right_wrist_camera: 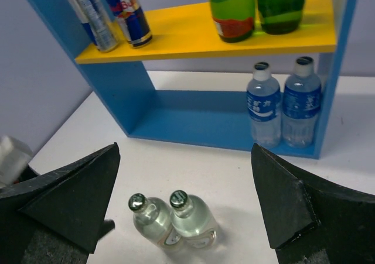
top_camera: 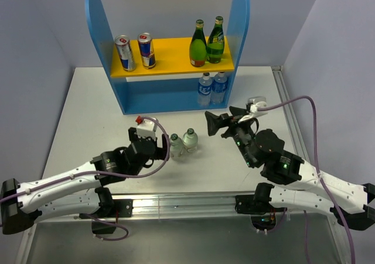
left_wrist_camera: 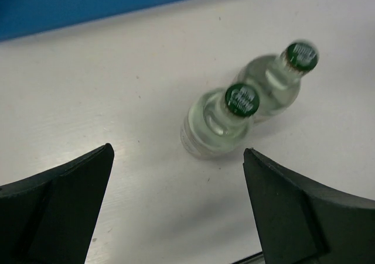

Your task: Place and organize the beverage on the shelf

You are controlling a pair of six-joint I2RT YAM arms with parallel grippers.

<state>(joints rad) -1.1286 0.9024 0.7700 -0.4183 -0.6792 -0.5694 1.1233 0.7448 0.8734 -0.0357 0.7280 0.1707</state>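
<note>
Two clear bottles (top_camera: 183, 142) are seen upright on the table (top_camera: 88, 117), touching, long axes vertical with green caps up, near the open front of the shelf (top_camera: 176, 59). Both the left gripper (left_wrist_camera: 179, 154) and right gripper (right_wrist_camera: 184, 150) are held spread, nothing grasped

Bright, even light (left-wrist view blurred)

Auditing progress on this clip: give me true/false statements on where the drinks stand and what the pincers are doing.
Two cans stand on the top board. True.
Two water bottles stand on the lower level. True.
The green bottles sit on the lower level. False: they stand on the top board.
Two clear bottles stand on the table, off the shelf. True.
The left pincer grips a clear bottle. False: it is open, holding nothing.
</note>
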